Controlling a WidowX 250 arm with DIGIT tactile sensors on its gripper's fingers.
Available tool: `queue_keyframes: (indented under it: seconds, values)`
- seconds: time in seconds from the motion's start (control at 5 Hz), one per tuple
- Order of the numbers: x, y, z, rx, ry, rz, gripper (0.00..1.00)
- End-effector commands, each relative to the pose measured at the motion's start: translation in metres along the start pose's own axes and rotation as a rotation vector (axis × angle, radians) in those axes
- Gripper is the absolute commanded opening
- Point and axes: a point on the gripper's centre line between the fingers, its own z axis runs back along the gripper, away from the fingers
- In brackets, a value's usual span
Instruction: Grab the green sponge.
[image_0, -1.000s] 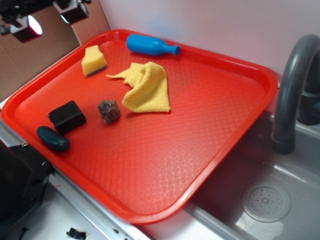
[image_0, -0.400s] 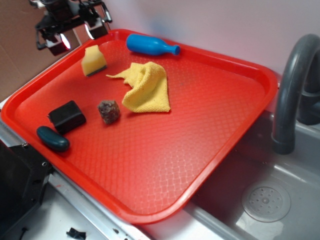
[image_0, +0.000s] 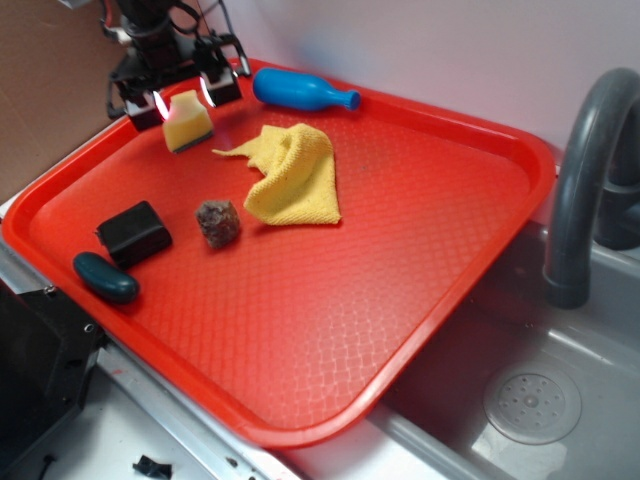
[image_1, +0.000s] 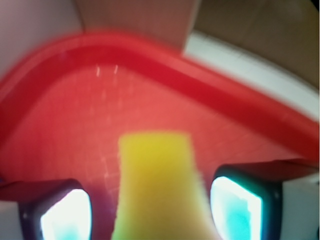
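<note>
Spread wide, the claw (image_0: 178, 97) hangs at the far left corner of the red tray (image_0: 420, 260), its two lit fingertips standing on either side of the green sponge (image_0: 187, 120) without visibly pressing on it. From the exterior view, one glowing pad (image_0: 159, 101) sits just left of the sponge and the other just right of its far edge. The wrist view, blurred, shows the same: the yellow sponge (image_1: 157, 187) rises up the middle of the picture between the two bright pads (image_1: 65, 215), with red tray floor showing in the gaps on both sides.

That sponge lies on the tray floor near the far left rim, its dark green layer on the near side. A blue bottle-shaped toy (image_0: 300, 91) lies on its side to the right of it, along the far rim. A crumpled yellow cloth (image_0: 292, 175) sits nearer and to the right. Toward the near left are a brown lumpy piece (image_0: 217, 222), a black block (image_0: 133, 233) and a dark teal oval piece (image_0: 105, 278). A grey faucet (image_0: 585, 170) curves over the sink (image_0: 530, 400) at right.
</note>
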Motion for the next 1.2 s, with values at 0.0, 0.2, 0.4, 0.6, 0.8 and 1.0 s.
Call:
queue_keyframes:
  seconds: [0.0,0.2,0.4,0.6,0.8,1.0]
  values:
    - [0.012,0.001,0.001,0.024,-0.043,0.009,0.89]
    - [0.011,0.001,0.003,0.02,-0.044,0.01,0.0]
    - [0.015,0.005,0.005,0.031,-0.028,0.031,0.0]
    - [0.019,0.002,0.044,0.038,-0.042,-0.039,0.0]
    - [0.014,-0.007,0.097,-0.039,0.0,-0.185,0.0]
    - [-0.007,-0.021,0.131,-0.108,0.099,-0.394,0.0]
